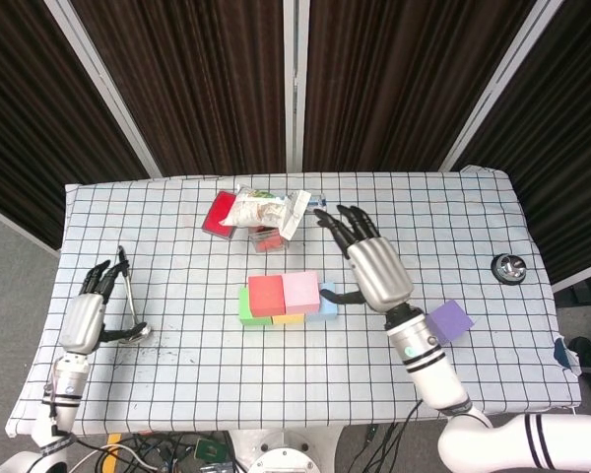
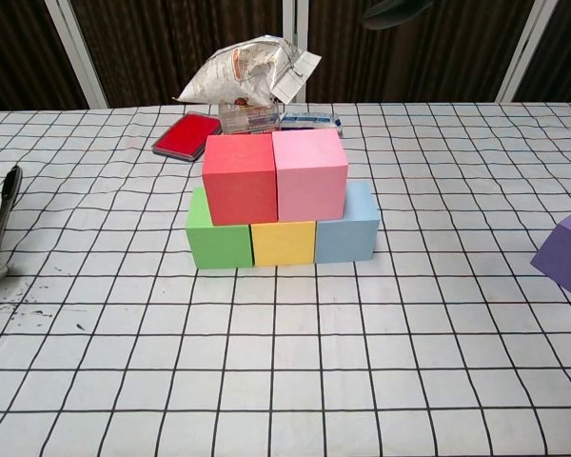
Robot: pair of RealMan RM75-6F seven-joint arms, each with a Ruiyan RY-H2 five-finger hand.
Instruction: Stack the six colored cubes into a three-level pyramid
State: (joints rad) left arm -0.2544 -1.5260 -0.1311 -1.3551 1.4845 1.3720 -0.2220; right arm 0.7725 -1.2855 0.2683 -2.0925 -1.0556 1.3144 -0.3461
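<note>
Five cubes stand stacked mid-table: green (image 2: 217, 240), yellow (image 2: 283, 243) and blue (image 2: 347, 228) in a row, with red (image 2: 240, 178) and pink (image 2: 310, 174) on top. In the head view the red cube (image 1: 266, 293) and pink cube (image 1: 299, 291) hide most of the lower row. The purple cube (image 1: 451, 320) sits alone to the right, also at the chest view's right edge (image 2: 566, 252). My right hand (image 1: 374, 266) hovers between the stack and the purple cube, fingers spread, holding nothing. My left hand (image 1: 82, 320) is at the far left, open, beside the ladle.
A metal ladle (image 1: 128, 296) lies by the left hand. Behind the stack are a snack bag (image 1: 261, 209), a red case (image 1: 220, 212) and a small clear box (image 1: 268, 236). A small metal object (image 1: 509, 267) sits near the right table edge.
</note>
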